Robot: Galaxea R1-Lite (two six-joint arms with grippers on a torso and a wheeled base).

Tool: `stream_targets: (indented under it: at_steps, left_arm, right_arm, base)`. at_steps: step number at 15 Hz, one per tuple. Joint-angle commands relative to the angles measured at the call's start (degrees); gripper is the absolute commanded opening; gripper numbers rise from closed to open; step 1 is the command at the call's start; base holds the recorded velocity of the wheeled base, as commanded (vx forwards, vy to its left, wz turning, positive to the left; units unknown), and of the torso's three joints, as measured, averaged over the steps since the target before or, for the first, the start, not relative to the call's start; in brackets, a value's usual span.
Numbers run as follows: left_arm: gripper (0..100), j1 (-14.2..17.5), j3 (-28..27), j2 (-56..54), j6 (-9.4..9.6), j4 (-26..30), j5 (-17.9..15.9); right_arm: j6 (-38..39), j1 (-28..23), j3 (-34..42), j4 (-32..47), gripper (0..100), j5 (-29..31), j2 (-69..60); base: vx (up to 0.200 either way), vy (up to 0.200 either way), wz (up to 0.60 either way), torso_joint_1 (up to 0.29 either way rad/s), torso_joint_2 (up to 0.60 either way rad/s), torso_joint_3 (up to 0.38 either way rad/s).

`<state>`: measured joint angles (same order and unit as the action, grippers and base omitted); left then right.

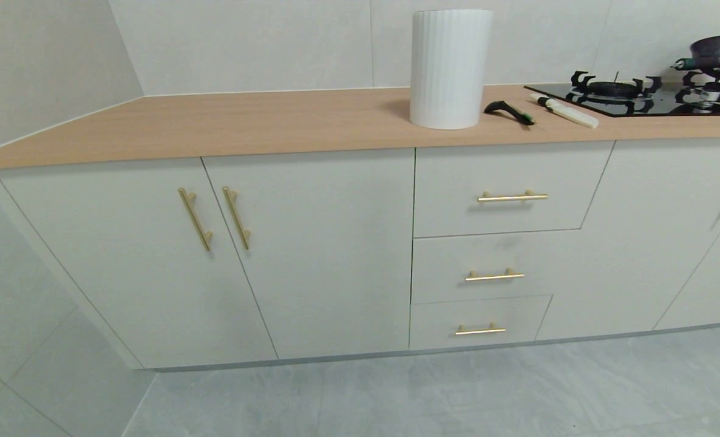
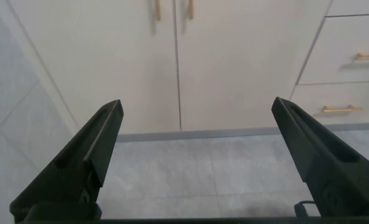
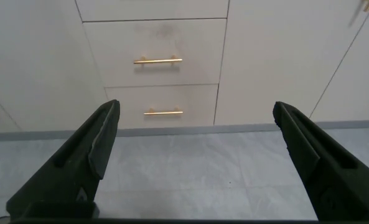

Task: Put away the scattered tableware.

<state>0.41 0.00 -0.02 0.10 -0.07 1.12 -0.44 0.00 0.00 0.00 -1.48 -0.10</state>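
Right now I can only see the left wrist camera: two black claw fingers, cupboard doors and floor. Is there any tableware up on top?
Observer: Yes. On the wooden counter, a black-handled utensil lies beside a tall white ribbed container.
Operator: Is there anything else to tidy?
Observer: A white utensil lies just past the black one, by the near corner of the stove.
Operator: What is my other claw doing?
Observer: The right claw is open and empty, low down and facing the drawers.
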Motion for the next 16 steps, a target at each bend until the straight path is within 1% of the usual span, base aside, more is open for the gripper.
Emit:
stream_targets:
  at_steps: [1, 4, 12, 16]
  left_arm:
    - [100, 0.02, 0.0, 0.02, -0.01, -0.01, 0.02]
    - [100, 0.02, 0.0, 0.02, -0.01, -0.01, 0.02]
    - [100, 0.02, 0.0, 0.02, -0.01, -0.01, 0.02]
    - [100, 0.02, 0.0, 0.02, -0.01, -0.01, 0.02]
  right_arm:
    - [0.0, 0.0, 0.0, 0.0, 100, -0.02, 0.1]
    - [0.0, 0.0, 0.0, 0.0, 100, -0.02, 0.1]
    - [0.0, 0.0, 0.0, 0.0, 100, -0.02, 0.1]
    - [0.0, 0.0, 0.0, 0.0, 100, -0.02, 0.1]
  base:
    - [0.0, 0.0, 0.0, 0.0, 0.0, 0.0]
    - [0.0, 0.0, 0.0, 0.0, 0.0, 0.0]
    - [0.2, 0.0, 0.0, 0.002, 0.0, 0.002]
    - [0.0, 0.0, 0.0, 0.0, 0.0, 0.0]
